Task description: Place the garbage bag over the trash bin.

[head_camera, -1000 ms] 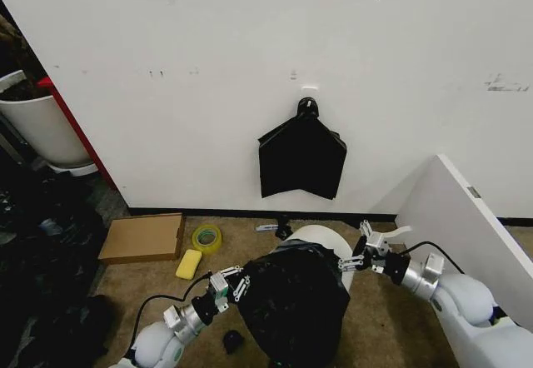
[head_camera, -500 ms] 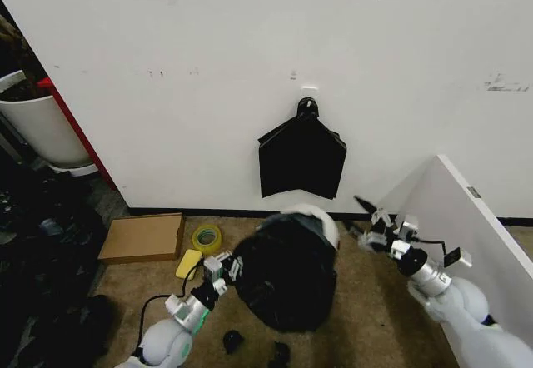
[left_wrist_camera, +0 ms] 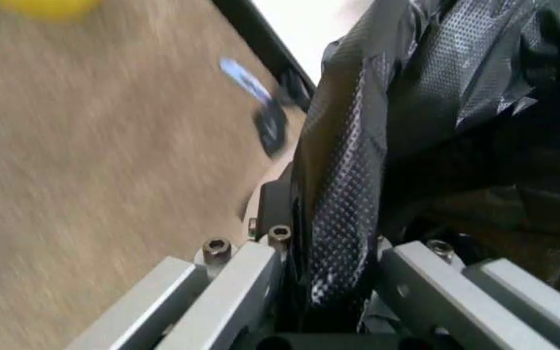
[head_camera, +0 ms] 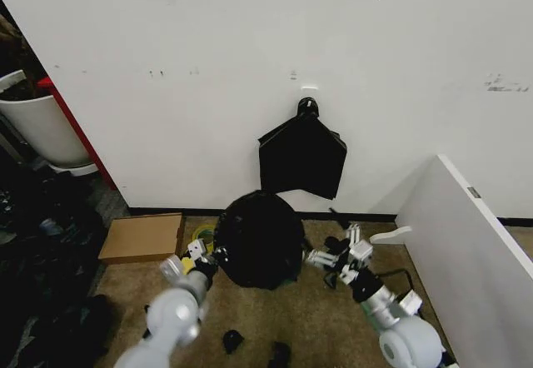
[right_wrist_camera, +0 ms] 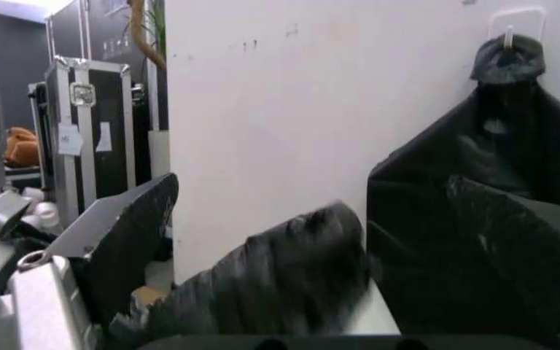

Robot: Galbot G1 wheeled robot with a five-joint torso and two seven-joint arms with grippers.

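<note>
Nearest, on the carpet (head_camera: 125, 289), small black scraps (head_camera: 233, 340); just past them both arms reach fwd, low; left gripper (head_camera: 202, 257) is clamped on a fold of the garbage bag (head_camera: 260, 236), seen close up in the wrist view w/ film pinched between its fingers (left_wrist_camera: 224, 281); right gripper (head_camera: 331, 259) sits just beside the bag's other side, fingers spread, nothing in them; bag bulges as a dark round mass between the two, near the wall foot; trash bin hidden under it, can't tell how it sits; yellow tape roll (head_camera: 202, 236) & cardboard box (head_camera: 143, 237) to the left; white panel (head_camera: 466, 243) at right; behind, a flat black bundle (head_camera: 301, 156) hangs on the wall (head_camera: 208, 60).
</note>
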